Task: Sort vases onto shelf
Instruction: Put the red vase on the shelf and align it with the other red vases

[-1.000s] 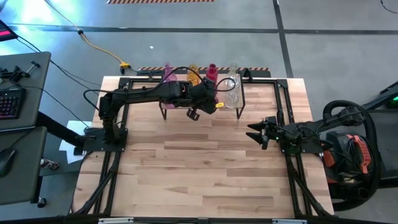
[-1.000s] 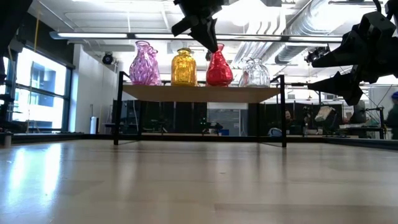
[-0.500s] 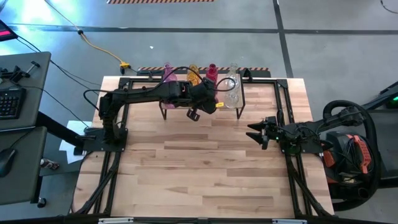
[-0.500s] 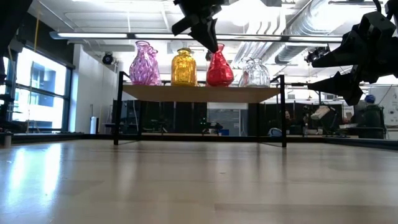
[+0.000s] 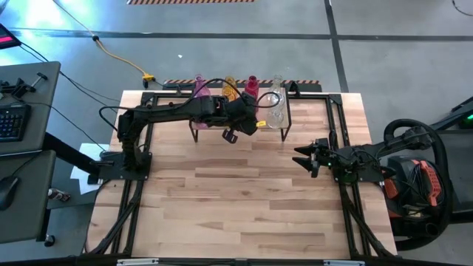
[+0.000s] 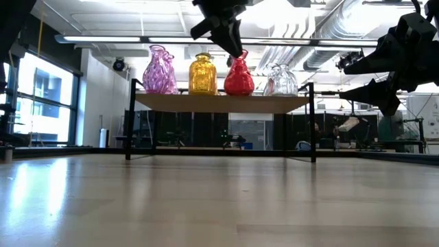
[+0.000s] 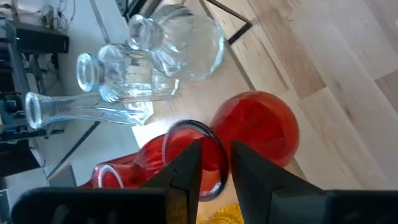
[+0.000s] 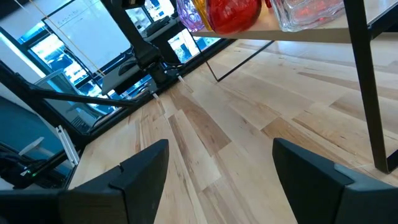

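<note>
- The table [image 5: 244, 199] is a light butcher-block top of pale wooden planks, with black frame rails running along its left and right sides.
- The shelf [image 6: 219, 103] stands at the far edge of the table on thin black wire legs; its light wooden top is level.
- On the shelf, seen from the low view, stand in a row a pink vase [image 6: 159, 70], an amber vase [image 6: 203, 74], a red vase [image 6: 239, 77] and clear vases [image 6: 281, 80].
- The left gripper [image 7: 214, 167] hangs over the shelf at the red vase's neck; its fingers straddle the rim [image 7: 189, 155] of the neck with a narrow gap, and whether they grip it or have let go cannot be told.
- The left wrist view shows a second red vase neck beside that one, and three clear vases [image 7: 155, 56] close together beyond.
- The right gripper [image 5: 301, 157] hovers above the table to the right of the shelf, well apart from it, its fingers spread with nothing between them.
- The floor [image 5: 222, 37] around the table is grey concrete, crossed by a yellow cable [image 5: 118, 55].
- A desk with a keyboard [image 5: 11, 122] stands to the left.
- Behind the shelf, the low view shows a bright room with windows [image 6: 41, 103], ceiling ducts [image 6: 357, 27] and strip lights.
</note>
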`<state>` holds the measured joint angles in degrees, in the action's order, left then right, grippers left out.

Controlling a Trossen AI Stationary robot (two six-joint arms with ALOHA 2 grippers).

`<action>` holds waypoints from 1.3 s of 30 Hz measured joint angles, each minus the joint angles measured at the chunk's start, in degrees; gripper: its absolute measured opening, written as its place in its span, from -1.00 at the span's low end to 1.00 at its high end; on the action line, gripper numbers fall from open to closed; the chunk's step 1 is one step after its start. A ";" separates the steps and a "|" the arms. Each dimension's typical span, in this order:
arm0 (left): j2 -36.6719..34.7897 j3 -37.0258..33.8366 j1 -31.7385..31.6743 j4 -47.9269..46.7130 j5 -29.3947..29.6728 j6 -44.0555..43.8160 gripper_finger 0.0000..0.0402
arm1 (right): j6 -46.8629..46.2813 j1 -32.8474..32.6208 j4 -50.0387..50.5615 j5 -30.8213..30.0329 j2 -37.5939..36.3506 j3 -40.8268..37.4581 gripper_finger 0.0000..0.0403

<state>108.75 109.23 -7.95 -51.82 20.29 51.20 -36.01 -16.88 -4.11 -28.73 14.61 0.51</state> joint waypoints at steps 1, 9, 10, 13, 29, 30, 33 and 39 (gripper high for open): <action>0.00 0.00 -0.11 0.45 -0.02 0.17 -0.62 | 0.00 -0.01 0.01 0.00 0.00 0.00 0.34; 0.00 0.00 -0.72 2.09 -0.13 0.44 -0.65 | 0.00 -0.01 0.01 0.00 0.00 0.00 0.34; 0.00 -0.01 -0.72 2.07 -0.13 0.44 -0.65 | 0.00 -0.01 0.00 0.00 0.00 0.01 0.34; 0.00 0.00 -0.86 2.04 -0.11 0.41 -0.65 | 0.00 0.01 -0.01 0.00 0.00 0.00 0.34; 0.00 0.00 -0.24 2.19 2.29 -0.19 -0.65 | 0.02 0.01 -0.01 0.00 0.00 0.00 0.34; 0.00 0.00 -0.21 2.19 2.40 -0.52 -0.65 | 0.00 0.00 0.00 0.00 0.00 0.00 0.34; 0.03 0.31 0.09 1.79 3.03 -1.05 -0.65 | 0.00 0.01 -0.01 0.00 0.00 0.00 0.34; 0.07 3.08 0.18 0.96 4.24 -0.59 -0.65 | 0.00 -0.01 -0.01 0.00 0.00 0.00 0.34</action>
<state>108.81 112.30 -7.77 -50.86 24.53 50.61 -36.01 -16.88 -4.12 -28.73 14.61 0.51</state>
